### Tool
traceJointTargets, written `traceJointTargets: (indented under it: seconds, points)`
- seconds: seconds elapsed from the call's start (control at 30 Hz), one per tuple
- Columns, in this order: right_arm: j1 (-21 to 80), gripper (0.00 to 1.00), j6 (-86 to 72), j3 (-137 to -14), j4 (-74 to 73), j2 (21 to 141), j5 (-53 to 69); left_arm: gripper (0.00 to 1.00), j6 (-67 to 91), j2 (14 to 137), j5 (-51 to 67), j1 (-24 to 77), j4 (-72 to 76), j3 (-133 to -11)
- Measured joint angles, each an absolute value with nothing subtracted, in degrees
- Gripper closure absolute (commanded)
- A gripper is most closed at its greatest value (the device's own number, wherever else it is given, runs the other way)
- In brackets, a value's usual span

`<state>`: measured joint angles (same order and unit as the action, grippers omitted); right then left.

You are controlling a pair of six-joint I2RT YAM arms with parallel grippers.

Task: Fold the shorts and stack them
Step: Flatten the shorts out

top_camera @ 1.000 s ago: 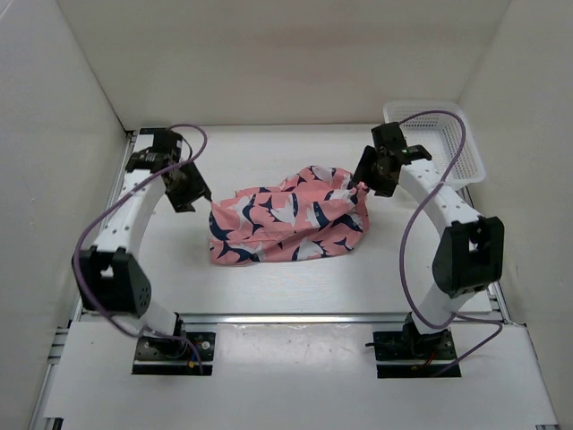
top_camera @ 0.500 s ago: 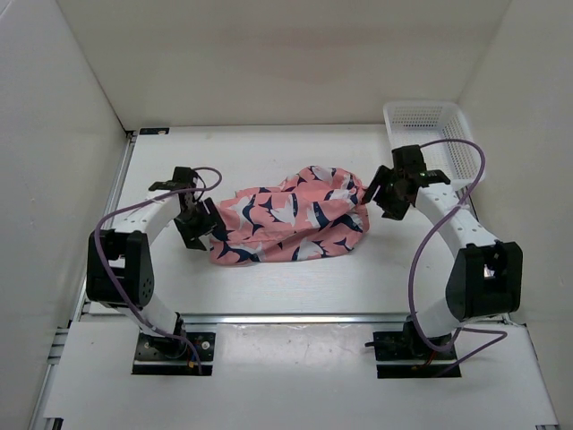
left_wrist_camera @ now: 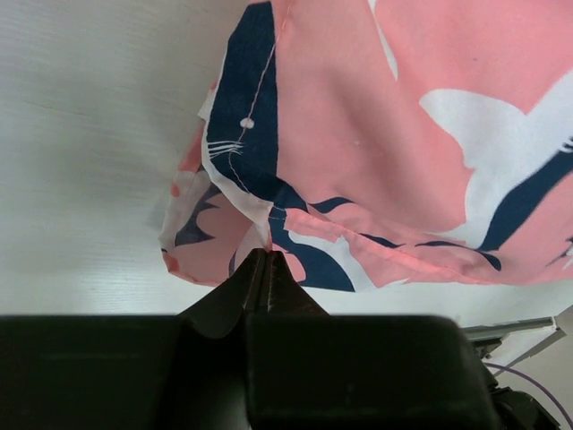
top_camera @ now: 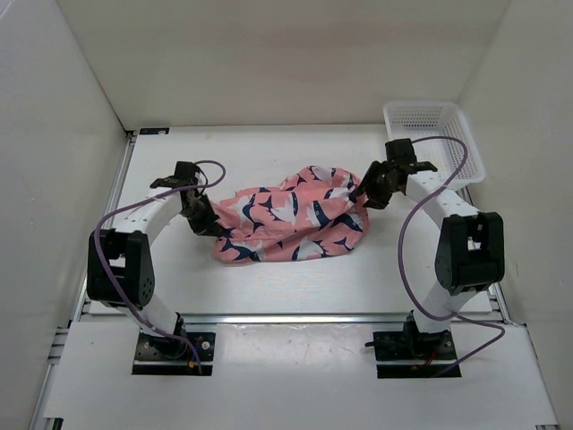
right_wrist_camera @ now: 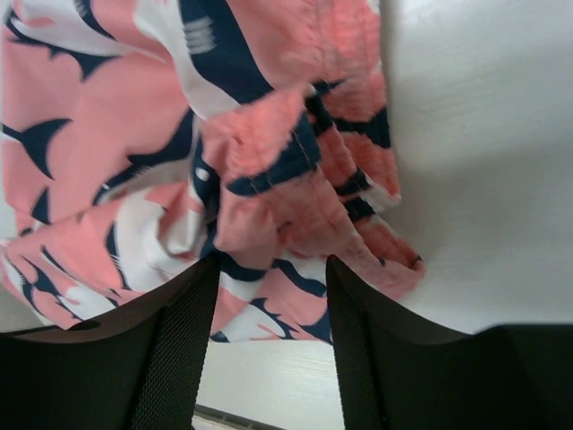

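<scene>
The salmon-pink shorts (top_camera: 291, 215) with navy and white whale shapes lie crumpled in the middle of the table. At their left edge my left gripper (top_camera: 211, 226) is low on the table. In the left wrist view, the gripper (left_wrist_camera: 264, 258) has its fingers pressed together, pinching the hem corner of the shorts (left_wrist_camera: 403, 134). My right gripper (top_camera: 363, 193) is at the bunched right end. It (right_wrist_camera: 271, 264) stands open there, its two fingers on either side of the gathered fabric of the shorts (right_wrist_camera: 116, 116) without clamping it.
A white mesh basket (top_camera: 434, 134) stands at the back right corner, just behind the right arm. White walls enclose the table on the left, back and right. A metal rail runs along the near edge by the arm bases.
Both arms moved in and down to the ends of the shorts. The left gripper went from open to shut on the hem. The right gripper's fingers have narrowed around the bunched end.
</scene>
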<state>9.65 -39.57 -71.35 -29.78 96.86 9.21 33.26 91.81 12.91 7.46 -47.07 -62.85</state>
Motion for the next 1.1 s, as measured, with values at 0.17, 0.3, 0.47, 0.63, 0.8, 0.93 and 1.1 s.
traceJointTargets:
  seconds: [0.17, 0.3, 0.47, 0.63, 0.8, 0.93, 1.1]
  points:
    - [9.61, 1.00, -40.47, -75.16, -28.51, 100.42, 9.61, 0.89, 33.47, 88.49, 12.88, 7.29, -47.29, -62.85]
    - [9.61, 1.00, -40.99, -76.42, -28.18, 102.50, 10.44, 0.89, 33.52, 86.50, 12.84, 7.05, -48.62, -63.88]
    - [9.78, 1.00, -41.21, -81.60, -29.95, 102.65, 10.22, 0.89, 33.41, 87.42, 12.75, 5.23, -52.25, -72.18]
    - [9.56, 1.00, -41.65, -103.70, -33.26, 107.13, 11.14, 0.89, 32.32, 94.87, 12.67, 1.45, -56.99, -97.47]
    - [8.69, 1.00, -41.63, -124.53, -33.23, 109.80, 12.86, 0.89, 31.88, 99.04, 13.43, -4.05, -57.52, -121.08]
    - [8.97, 1.00, -40.91, -121.23, -30.26, 103.15, 14.55, 0.89, 31.94, 93.58, 16.10, -9.10, -55.83, -123.87]
    - [9.91, 1.00, -39.29, -96.38, -26.96, 86.96, 14.22, 0.89, 30.59, 78.02, 17.85, -11.03, -53.28, -104.71]
